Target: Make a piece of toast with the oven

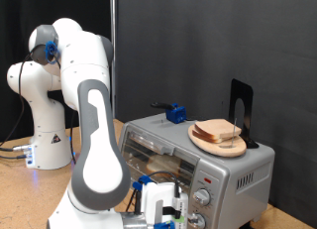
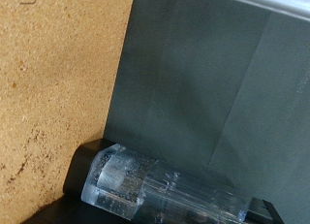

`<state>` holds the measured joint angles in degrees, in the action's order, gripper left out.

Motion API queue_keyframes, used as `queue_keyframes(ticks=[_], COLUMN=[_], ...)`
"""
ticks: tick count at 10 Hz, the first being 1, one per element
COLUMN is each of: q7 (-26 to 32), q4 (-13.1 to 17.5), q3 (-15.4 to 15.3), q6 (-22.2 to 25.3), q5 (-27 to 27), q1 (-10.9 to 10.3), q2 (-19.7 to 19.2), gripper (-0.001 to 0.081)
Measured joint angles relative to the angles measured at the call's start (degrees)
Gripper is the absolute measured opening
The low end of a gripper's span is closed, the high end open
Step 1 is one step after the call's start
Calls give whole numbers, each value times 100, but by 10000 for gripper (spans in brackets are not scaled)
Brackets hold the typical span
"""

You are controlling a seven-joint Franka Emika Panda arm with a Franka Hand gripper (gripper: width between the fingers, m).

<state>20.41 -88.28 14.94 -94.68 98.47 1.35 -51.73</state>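
The silver oven [image 1: 243, 174] stands at the exterior view's right, with its round knobs [image 1: 203, 197] on the front. A tan shape [image 1: 158, 167] lies inside its front opening; I cannot tell whether it is the single piece of toast. My gripper [image 1: 160, 207] is low in front of the oven's opening, at the exterior view's bottom edge, partly hidden by my arm. The wrist view shows two clear plastic fingers [image 2: 145, 190] over a smooth grey panel [image 2: 213, 98] beside the cork-brown tabletop [image 2: 53, 88]. Nothing shows between the fingers.
A round wooden plate [image 1: 220, 143] with stacked bread slices [image 1: 218, 131] sits on the oven's top. A small blue object [image 1: 176, 114] and a black upright stand [image 1: 241, 110] are also up there. My white arm [image 1: 94, 140] fills the foreground. A black curtain hangs behind.
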Motion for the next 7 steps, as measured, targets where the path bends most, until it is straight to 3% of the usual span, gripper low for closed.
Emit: queue_keyframes(ticks=[1, 2, 3, 4, 7], q7=[-212, -383, -465, -477, -476], q4=[-9, -10, -9, -5, 35], q3=[38, 66, 85, 98, 96], q6=[10, 18, 58, 118, 225], q5=[-132, -268, -384, -471, -680], q1=[1, -2, -3, -3, -30], q2=[45, 78, 94, 96, 96], gripper=[486, 622, 622, 775, 805])
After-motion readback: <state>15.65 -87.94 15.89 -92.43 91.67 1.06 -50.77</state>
